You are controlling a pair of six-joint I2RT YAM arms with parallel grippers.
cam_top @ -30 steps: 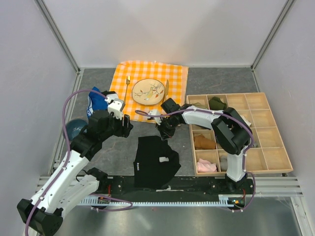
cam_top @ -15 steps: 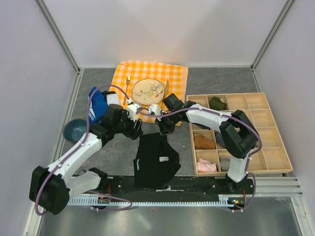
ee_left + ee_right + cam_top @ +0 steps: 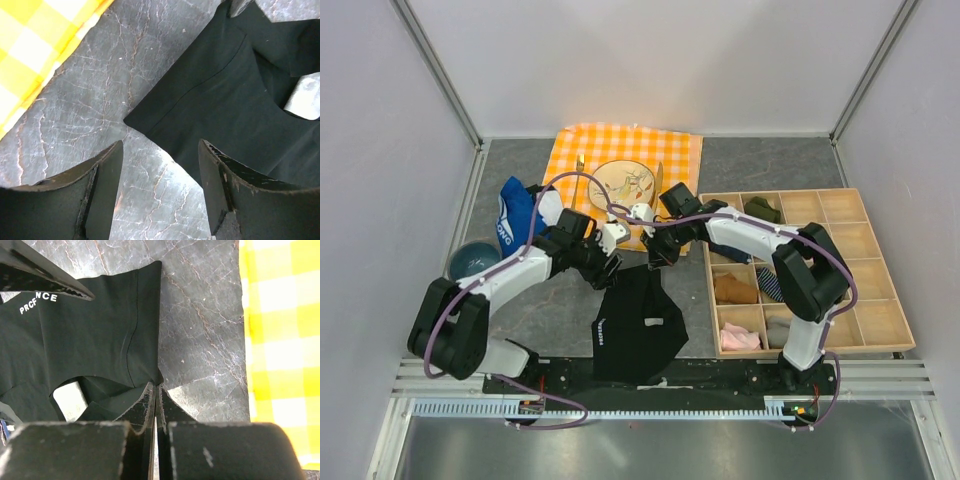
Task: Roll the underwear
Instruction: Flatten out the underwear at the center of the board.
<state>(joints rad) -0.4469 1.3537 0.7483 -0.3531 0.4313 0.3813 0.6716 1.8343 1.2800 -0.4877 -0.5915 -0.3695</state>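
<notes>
underwear [image 3: 638,322]: black briefs, lying on the grey table [image 3: 740,165] near its front edge, btw the two arms. the far end is a broad, straight edge, w/ its right corner at the r gripper. white lettering [image 3: 38,301] is showing on the waistband in the r wrist view.
r gripper [image 3: 156,390]: fingers are pressing together and pinching a fold at the edge of the underwear, near the checked cloth [image 3: 280,340].
l gripper [image 3: 160,145]: fingers are standing spread apart, w/ the far-left corner of the underwear lying btw them. cannot tell if they are touching the fabric.
both arms: reaching in from each side, grippers are sitting near each other at the far end of the underwear, l [image 3: 610,265] and r [image 3: 657,262].
checked cloth [image 3: 620,145]: orange-white, lying at the far side of the table, carrying a plate [image 3: 600,180] w/ a fork [image 3: 579,178] on its left and a knife [image 3: 658,180] on its right.
blue garment [image 3: 518,215]: lying crumpled left of the cloth, well apart from the underwear.
bowl [image 3: 470,262]: blue, sitting by the left wall.
tray [image 3: 810,192]: wooden, many compartments, on the right; some are holding small rolled items.
</notes>
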